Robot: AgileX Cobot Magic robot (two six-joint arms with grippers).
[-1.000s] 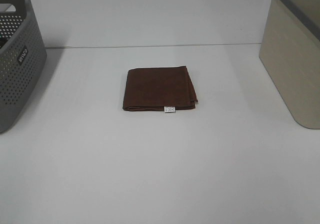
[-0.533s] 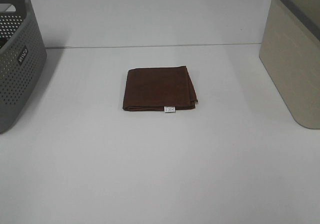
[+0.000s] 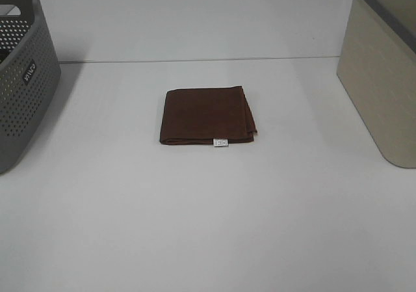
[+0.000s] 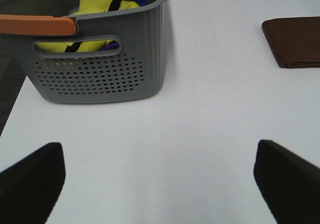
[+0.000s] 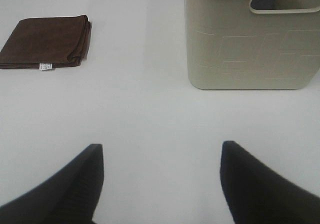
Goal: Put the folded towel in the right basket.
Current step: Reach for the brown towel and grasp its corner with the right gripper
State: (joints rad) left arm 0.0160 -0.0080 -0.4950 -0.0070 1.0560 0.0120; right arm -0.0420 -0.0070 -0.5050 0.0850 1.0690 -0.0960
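Observation:
A folded brown towel [image 3: 207, 116] with a small white tag lies flat in the middle of the white table; it also shows in the left wrist view [image 4: 295, 41] and the right wrist view [image 5: 46, 48]. The beige right basket [image 3: 383, 71] stands at the right edge, also in the right wrist view [image 5: 252, 44]. Neither gripper shows in the exterior high view. My left gripper [image 4: 157, 179] is open and empty over bare table, far from the towel. My right gripper [image 5: 162, 181] is open and empty, between towel and beige basket.
A grey perforated basket [image 3: 23, 77] stands at the left edge; the left wrist view [image 4: 95, 59] shows yellow and blue cloth inside it and an orange handle. A seam [image 3: 195, 60] runs across the table behind the towel.

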